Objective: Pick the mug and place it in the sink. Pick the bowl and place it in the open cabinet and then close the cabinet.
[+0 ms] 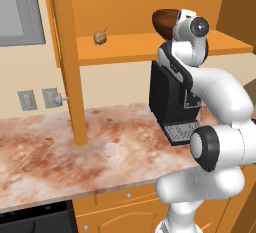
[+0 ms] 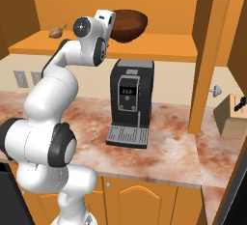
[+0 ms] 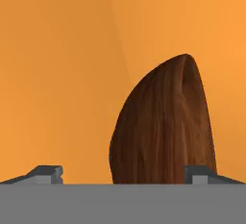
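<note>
Now the bowl sits on the cabinet shelf, claw spread wide

Left to right along the shelf [image 1: 125,44]: a small tan bulb [image 1: 100,37] lies well apart toward its left end; the bowl [image 2: 126,25] rests near the middle, above the coffee machine [image 2: 129,102] on the desk [image 1: 60,152], and the claw [image 3: 124,174] has let go, fingertips [image 3: 48,172] either side of it. Pulling back crookedly could clip the rim and drag the bowl off the front edge; the open cabinet [image 2: 212,50] door also stands near the arm's way out.

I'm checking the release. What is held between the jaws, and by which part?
Nothing is held: the jaws stand open on either side of the bowl, inside the cabinet.
</note>
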